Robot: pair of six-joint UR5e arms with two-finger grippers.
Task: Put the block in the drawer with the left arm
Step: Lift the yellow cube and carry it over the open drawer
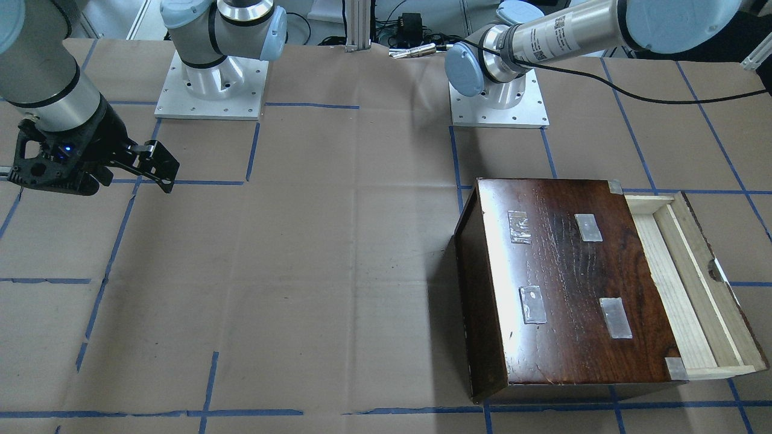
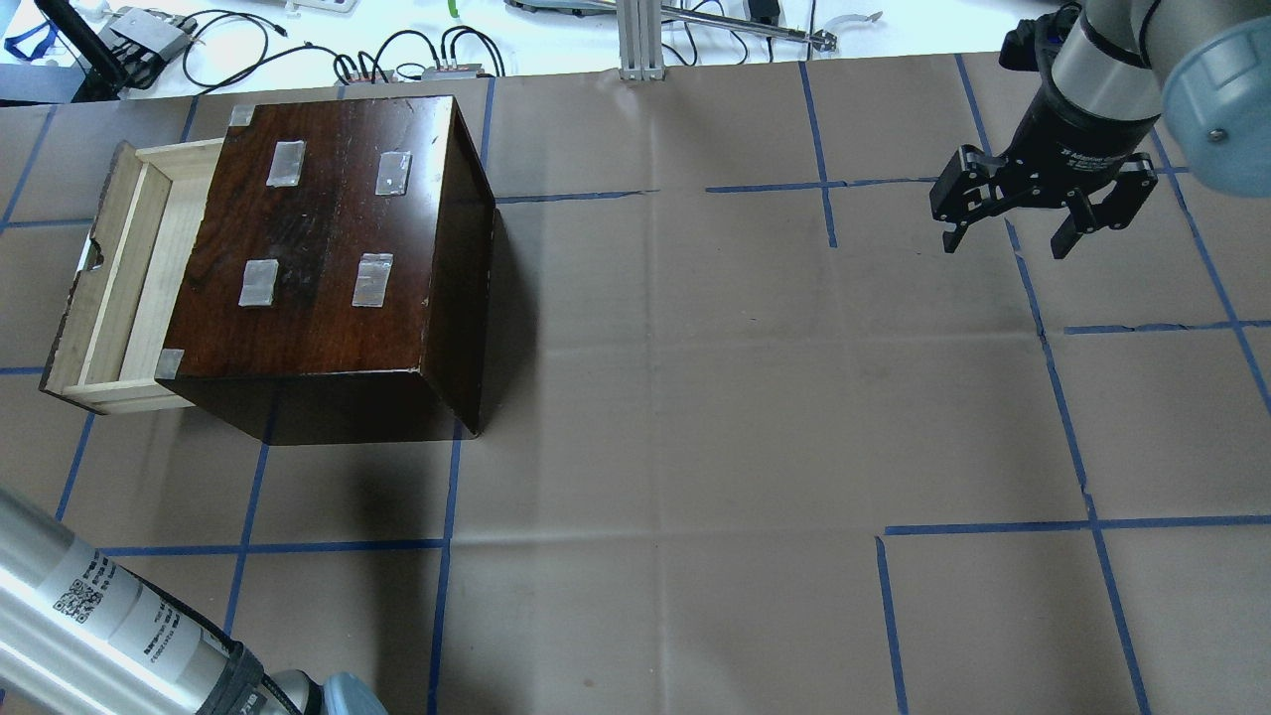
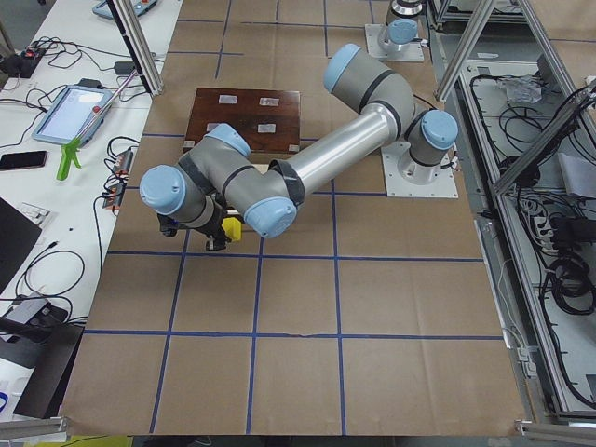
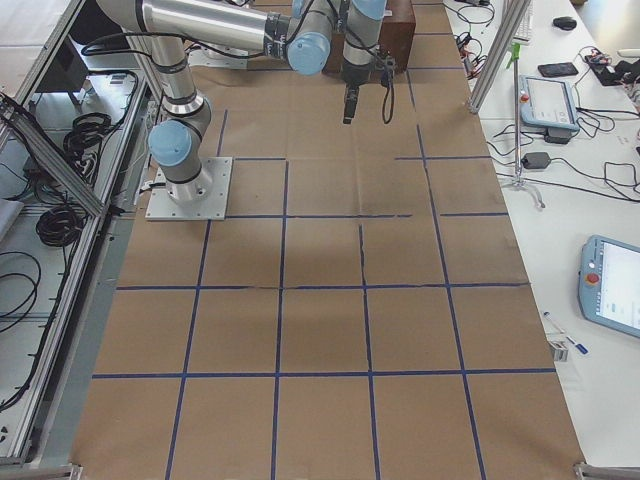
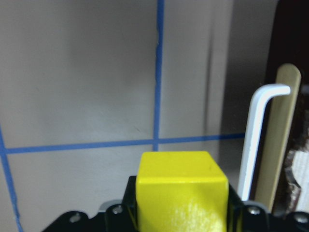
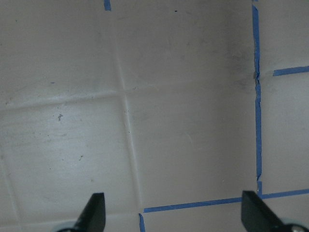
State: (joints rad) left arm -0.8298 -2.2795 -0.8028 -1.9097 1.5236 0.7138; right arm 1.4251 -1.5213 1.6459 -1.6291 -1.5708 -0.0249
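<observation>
Brown paper tabletop (image 1: 362, 253), blue tape (image 1: 241, 413), drawer (image 1: 669, 289) open

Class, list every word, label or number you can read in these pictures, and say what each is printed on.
None reads clearly.
QR-code label on the left arm: print too small to read.
White lettering above the right gripper: too blurred to read.
The block, drawer and box: no writing visible.
</observation>
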